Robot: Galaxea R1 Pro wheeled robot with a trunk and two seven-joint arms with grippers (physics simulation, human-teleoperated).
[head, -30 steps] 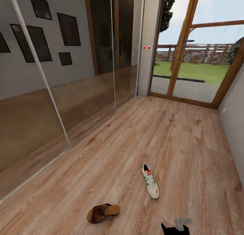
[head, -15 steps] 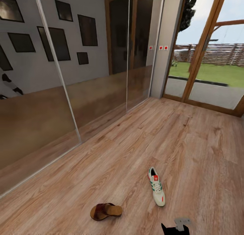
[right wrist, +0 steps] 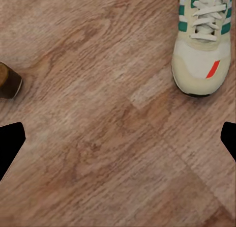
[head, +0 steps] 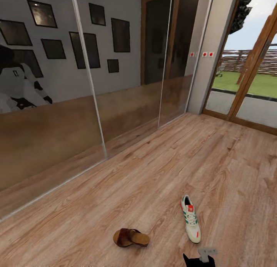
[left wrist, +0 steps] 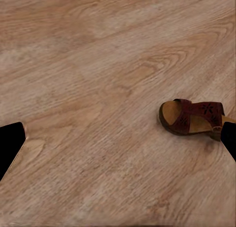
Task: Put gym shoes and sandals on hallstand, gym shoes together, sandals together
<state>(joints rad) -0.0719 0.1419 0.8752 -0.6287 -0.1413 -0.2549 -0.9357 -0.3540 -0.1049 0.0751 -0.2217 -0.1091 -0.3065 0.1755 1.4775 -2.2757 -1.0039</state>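
Left tool (left wrist: 118, 148): fingers spread wide, nothing held, aimed down at the corridor floor (head: 127, 182). Right tool (right wrist: 118, 143) likewise. One sandal (head: 130, 237) and one gym shoe (head: 191, 219) lie near each other, well apart from the mirrored wardrobe doors (head: 92, 89). Likely lining up a pick.

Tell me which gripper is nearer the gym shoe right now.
Right. The right gripper hangs open over the floor just short of the gym shoe's toe; the left gripper is by the sandal.

Head view: high, looking down corridor floor (head: 154, 174). Wrist views: low, facing floor; share sandal (left wrist: 194, 116), sneaker (right wrist: 204, 40) with head.
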